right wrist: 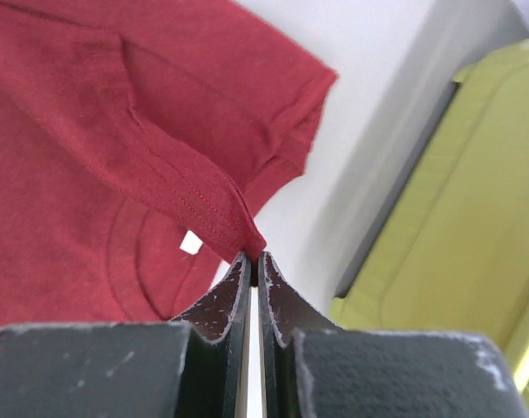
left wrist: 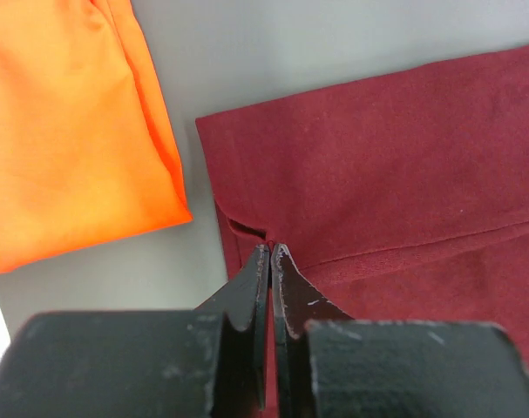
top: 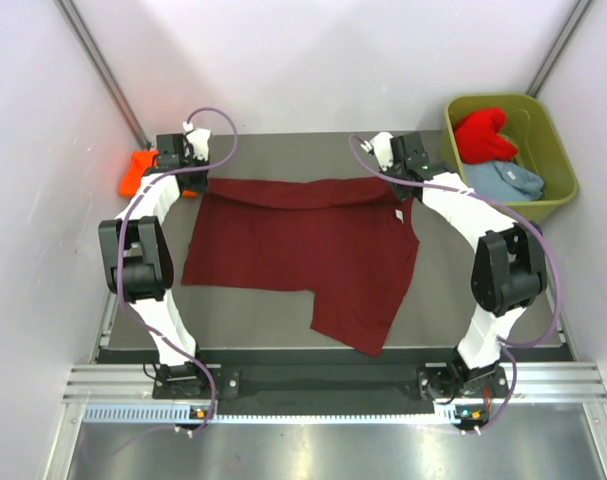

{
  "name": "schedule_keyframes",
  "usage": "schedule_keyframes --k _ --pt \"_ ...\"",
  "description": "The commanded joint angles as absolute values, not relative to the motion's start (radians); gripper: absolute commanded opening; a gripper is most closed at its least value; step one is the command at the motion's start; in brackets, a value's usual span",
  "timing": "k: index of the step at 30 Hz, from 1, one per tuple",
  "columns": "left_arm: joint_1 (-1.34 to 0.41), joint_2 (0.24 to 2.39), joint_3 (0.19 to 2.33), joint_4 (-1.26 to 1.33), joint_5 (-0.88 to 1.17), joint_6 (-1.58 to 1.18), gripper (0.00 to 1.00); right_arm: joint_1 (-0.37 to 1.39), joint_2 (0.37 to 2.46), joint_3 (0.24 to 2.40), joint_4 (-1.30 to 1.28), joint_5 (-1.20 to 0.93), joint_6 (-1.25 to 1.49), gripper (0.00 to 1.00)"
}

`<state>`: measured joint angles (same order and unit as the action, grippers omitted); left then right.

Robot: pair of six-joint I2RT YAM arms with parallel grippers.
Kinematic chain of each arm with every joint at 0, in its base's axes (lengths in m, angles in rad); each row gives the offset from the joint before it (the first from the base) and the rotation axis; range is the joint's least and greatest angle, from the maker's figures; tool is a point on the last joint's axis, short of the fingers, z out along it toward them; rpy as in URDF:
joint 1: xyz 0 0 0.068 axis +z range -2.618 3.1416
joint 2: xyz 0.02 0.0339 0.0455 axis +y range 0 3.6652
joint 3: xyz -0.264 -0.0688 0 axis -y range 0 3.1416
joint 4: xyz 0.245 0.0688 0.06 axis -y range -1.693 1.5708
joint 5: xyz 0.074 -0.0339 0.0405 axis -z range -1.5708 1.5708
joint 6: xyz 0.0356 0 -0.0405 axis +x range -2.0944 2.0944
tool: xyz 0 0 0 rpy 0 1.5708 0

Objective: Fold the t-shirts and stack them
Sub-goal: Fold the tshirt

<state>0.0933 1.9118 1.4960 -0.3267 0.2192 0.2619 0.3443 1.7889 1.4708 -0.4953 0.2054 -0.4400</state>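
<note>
No legible text, brand, number or sign in any view. Only candidate: a small white tag (right wrist: pixel 191 243) on the maroon t-shirt (top: pixel 283 240), toward the worktop's far right corner. Any print is too small to resolve.

Spread t-shirt (top: pixel 303 250) centre of table (top: pixel 243 310) — another t-shirt (top: pixel 135 172) behind-left; tub (top: pixel 555 150) behind-right, two t-shirts (top: pixel 483 135) inside.
</note>
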Motion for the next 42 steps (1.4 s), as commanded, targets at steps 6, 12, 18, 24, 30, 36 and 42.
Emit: schedule_keyframes --k 6,12,18,24,30,36,42 --pt "0.101 1.94 1.563 -0.379 0.161 0.184 0.0 0.379 1.799 1.493 -0.505 0.157 -0.426 0.0" --pt "0.104 1.941 1.575 -0.407 0.052 0.153 0.0 0.397 1.772 1.448 -0.522 0.147 -0.417 0.01" --pt "0.113 1.882 1.577 -0.385 0.009 0.114 0.18 0.403 1.721 1.41 -0.529 0.166 -0.428 0.23" --pt "0.112 1.825 1.588 -0.336 0.083 0.081 0.22 0.402 1.72 1.476 -0.512 0.186 -0.439 0.25" --pt "0.097 1.935 1.676 -0.328 0.17 0.04 0.24 0.402 1.848 1.571 -0.498 0.151 -0.427 0.27" --pt "0.064 2.153 1.903 -0.518 0.277 -0.043 0.21 0.396 2.055 1.776 -0.572 0.005 -0.322 0.36" --pt "0.038 2.213 1.898 -0.532 0.347 -0.103 0.19 0.394 2.152 1.859 -0.611 -0.138 -0.259 0.36"
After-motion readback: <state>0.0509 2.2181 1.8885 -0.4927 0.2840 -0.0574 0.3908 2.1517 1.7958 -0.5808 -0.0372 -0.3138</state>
